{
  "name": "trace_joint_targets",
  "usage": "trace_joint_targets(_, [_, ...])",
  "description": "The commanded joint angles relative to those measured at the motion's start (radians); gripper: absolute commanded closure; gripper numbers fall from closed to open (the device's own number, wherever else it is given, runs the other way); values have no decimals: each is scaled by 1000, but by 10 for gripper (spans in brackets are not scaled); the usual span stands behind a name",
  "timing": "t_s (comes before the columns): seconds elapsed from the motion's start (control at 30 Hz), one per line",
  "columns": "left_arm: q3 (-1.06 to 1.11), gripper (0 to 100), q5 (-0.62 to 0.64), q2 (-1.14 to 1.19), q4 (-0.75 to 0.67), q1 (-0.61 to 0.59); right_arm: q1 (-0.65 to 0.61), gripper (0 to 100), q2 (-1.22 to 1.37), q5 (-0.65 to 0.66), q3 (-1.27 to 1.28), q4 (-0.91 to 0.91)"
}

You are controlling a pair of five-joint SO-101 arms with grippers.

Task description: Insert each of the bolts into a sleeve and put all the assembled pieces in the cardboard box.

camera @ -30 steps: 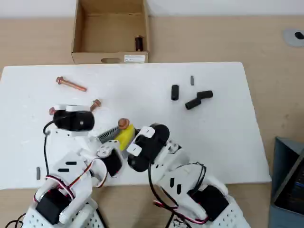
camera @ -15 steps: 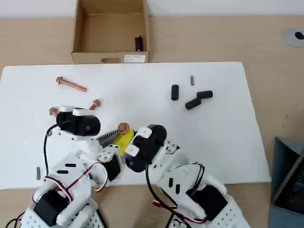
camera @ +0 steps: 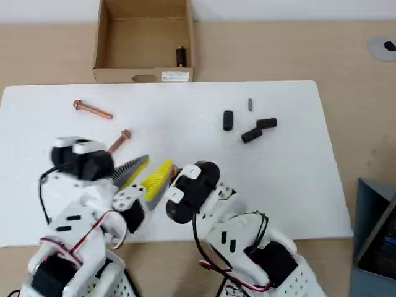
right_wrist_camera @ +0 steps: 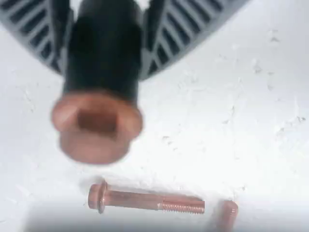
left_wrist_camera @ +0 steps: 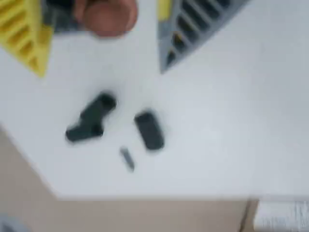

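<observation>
The right gripper point(right_wrist_camera: 105, 67) has its fingers clamped on a black sleeve point(right_wrist_camera: 104, 48) carrying a bolt point(right_wrist_camera: 96, 125). The left gripper point(left_wrist_camera: 102, 66), fingers apart, sits just beside that bolt's head. Farther off, loose bolts point(camera: 93, 110) and loose sleeves point(camera: 250, 135) lie on the bench point(camera: 297, 173); beyond, the cardboard box point(camera: 102, 43) holds one dark piece point(camera: 180, 55).

Wooden tabletop point(camera: 346, 55) carries a white board point(camera: 185, 105) over its middle and near part. Bare wood shows along the far and right edges.

On the wood:
- cardboard box point(camera: 143, 75) at the far edge, left of centre, near wall touching the board's far edge.
- grey disc point(camera: 382, 48) at the far right corner.

On the board:
- long bolt point(camera: 93, 110) lies flat near the far left corner, head toward the left edge.
- second bolt point(camera: 119, 140) lies slanted, nearer the middle, partly hidden.
- first sleeve point(camera: 228, 120) lies right of centre.
- second sleeve point(camera: 266, 123) and third sleeve point(camera: 251, 135) lie just to its right, seemingly touching at an angle.
- thin grey pin point(camera: 250, 104) lies just beyond the sleeves, toward the far edge.
</observation>
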Motion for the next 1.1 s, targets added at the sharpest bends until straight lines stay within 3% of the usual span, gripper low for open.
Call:
trace_joint_targets(0.0, [-104, 837, -29, 2, 2, -43, 15, 989, -153, -5, -56, -31])
trace_joint_targets(0.07, [-126, 860, -51, 2, 0, -80, 15, 989, -153, -5, -56, -31])
trace_joint_targets(0.17, [-123, 991, -98, 1, -2, -158, 16, 989, -150, -11, -61, -31])
trace_joint_targets(0.27, [-60, 988, -135, -1, 2, -256, 28, 989, -145, -25, -88, -29])
trace_joint_targets(0.47, [138, 998, -144, -2, 2, -422, 186, 989, -58, -147, -194, -23])
trace_joint_targets(0.73, [387, 999, -146, -2, -5, -537, 257, 989, 515, -275, -624, -29])
trace_joint_targets(1.07, [511, 998, -146, -2, -5, -583, 257, 989, 1132, -273, -1147, -31])
